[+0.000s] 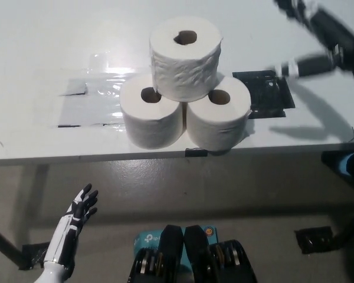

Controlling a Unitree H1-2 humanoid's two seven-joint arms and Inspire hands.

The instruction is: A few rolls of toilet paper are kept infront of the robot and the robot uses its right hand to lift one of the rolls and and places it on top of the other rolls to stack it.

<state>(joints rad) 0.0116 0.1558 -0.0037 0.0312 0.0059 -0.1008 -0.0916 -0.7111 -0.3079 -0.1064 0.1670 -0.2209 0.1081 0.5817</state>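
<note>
Stacking looks done — the top roll [186, 56] sits on two rolls [186, 115], well left of my right hand [318, 41] (blurred; grip unclear). My left hand [82, 207] rests low, fingers spread.

left hand [79, 211]: white shell panels over dark, black-looking fingers, slim white forearm behind it. right hand [318, 44]: black, motion-blurred, so detail is poor. It shows as long dark segments with pale or white bands and tips. No cables, screws or markings legible on either.
</note>
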